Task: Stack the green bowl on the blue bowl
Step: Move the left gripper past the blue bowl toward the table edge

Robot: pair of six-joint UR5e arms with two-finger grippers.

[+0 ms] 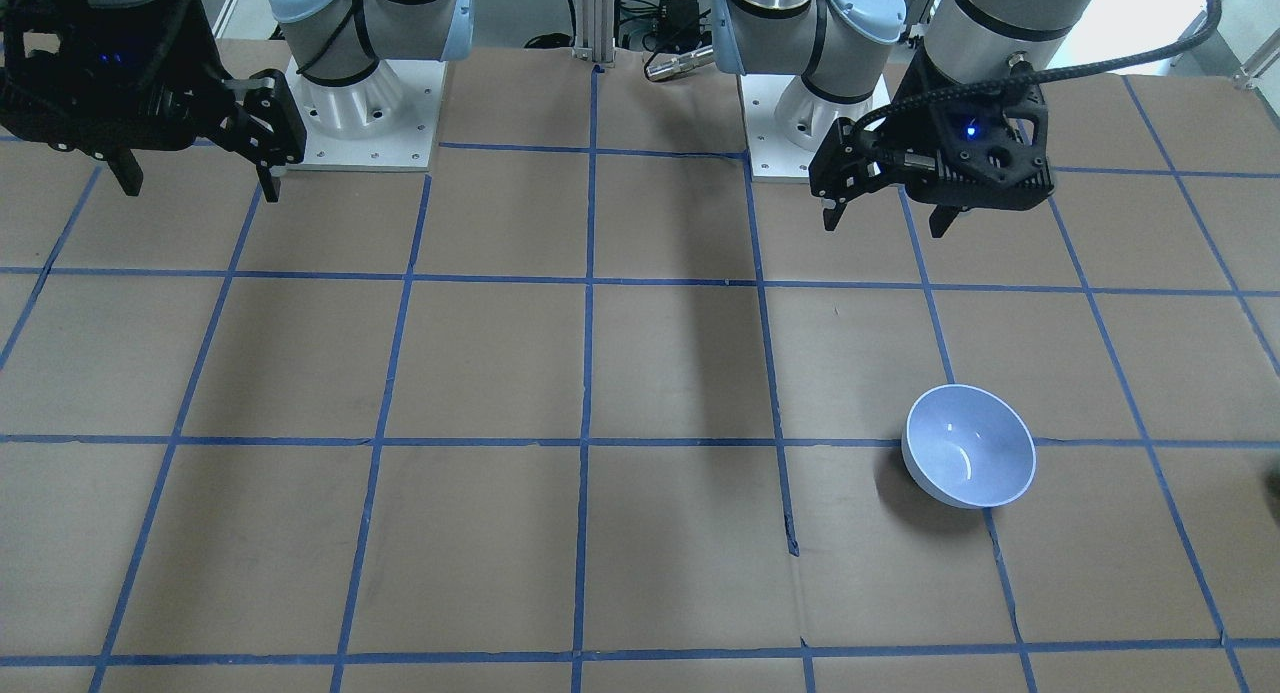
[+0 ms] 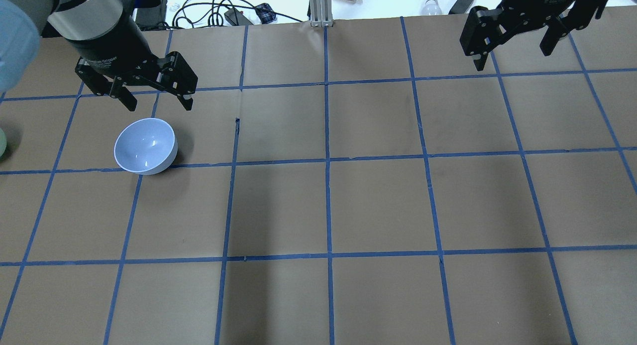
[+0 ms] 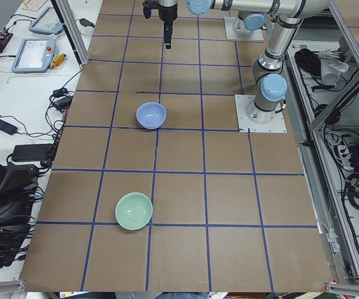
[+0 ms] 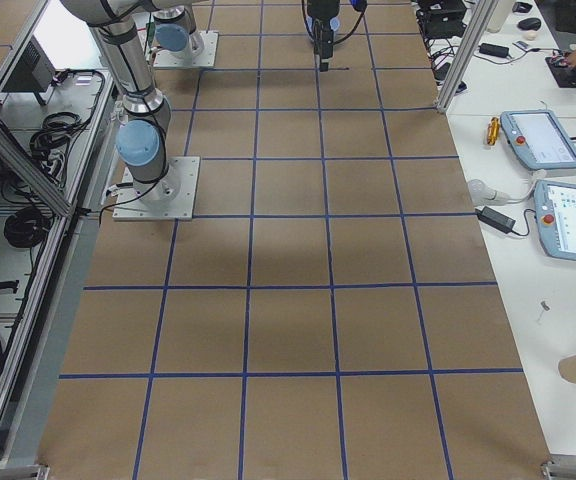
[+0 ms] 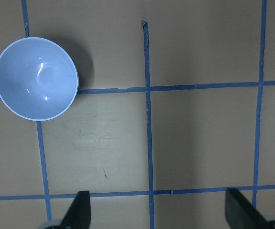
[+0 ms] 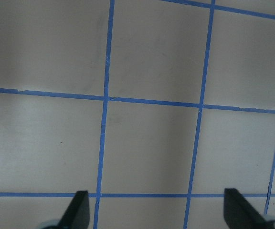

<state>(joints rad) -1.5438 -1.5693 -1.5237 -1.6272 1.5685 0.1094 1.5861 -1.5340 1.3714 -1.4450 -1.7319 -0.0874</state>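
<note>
black and two-fingered, the left gripper (image 2: 159, 105) hangs above the worktop (image 2: 378, 205) with its fingers spread wide, gripping nothing. lower than it and a little off to one side, close by but not touching, sits the blue bowl (image 2: 146, 146). the bowl is upright on the worktop, outside the span of the fingers. in the left wrist view it lies ahead of the fingertips and beyond one of them. it is round and deep, a glossy pale periwinkle with small white glints on its inner wall, plain and unmarked, with a smooth rounded outside.

farther out from the left gripper, past the blue bowl toward the worktop's left end, stands the green bowl (image 3: 134, 210). it is also upright and well apart from the blue one. it is a pale mint green of like size, glossy, with a thin lighter rim and no marking.

the right gripper (image 2: 512, 58) hangs far across from both bowls, its fingers likewise spread wide with nothing held, over bare brown worktop crossed by blue tape (image 2: 328, 185) in a grid.

counted: two bowls, one blue and one green; two grippers.
</note>
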